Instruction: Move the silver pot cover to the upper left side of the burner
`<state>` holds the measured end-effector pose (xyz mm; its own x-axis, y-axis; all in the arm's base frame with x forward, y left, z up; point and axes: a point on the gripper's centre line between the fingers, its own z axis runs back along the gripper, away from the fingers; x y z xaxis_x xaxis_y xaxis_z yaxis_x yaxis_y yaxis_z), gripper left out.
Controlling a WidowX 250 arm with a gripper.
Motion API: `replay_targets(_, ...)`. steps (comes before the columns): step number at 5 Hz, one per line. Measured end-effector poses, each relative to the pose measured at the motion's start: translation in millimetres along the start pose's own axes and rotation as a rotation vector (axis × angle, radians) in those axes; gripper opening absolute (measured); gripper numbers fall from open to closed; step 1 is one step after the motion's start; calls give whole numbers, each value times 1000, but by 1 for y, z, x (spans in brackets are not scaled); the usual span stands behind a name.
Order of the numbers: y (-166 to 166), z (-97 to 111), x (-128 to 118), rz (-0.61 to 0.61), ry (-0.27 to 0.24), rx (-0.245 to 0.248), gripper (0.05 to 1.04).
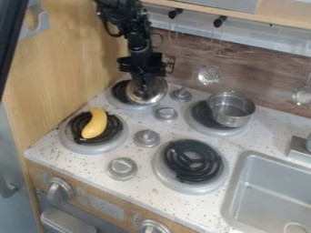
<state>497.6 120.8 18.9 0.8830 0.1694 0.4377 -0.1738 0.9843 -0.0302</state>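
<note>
Gripper (144,89): at pot cover (158,92), cannot tell whether holding
Pot cover: over upper-left burner (119,92), right side
Banana (95,124): on lower-left burner (91,147)

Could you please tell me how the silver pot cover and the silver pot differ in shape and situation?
The pot cover is a shallow round piece, while the pot is deep and open at the top. The cover is at the back left burner, with the gripper right over it; the pot stands at the back right burner, away from the gripper. Both are round, shiny and silver.
</note>
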Motion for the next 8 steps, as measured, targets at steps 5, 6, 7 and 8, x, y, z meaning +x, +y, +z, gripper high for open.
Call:
replay_targets(5, 2, -28, -50, 23, 101, 11, 896)
replay_targets(6, -11, 5, -46, -1, 32, -55, 1020)
replay_targets(7, -18, 35, -53, -36, 31, -89, 1005)
replay_targets(8, -19, 54, -75, -92, 102, -79, 999)
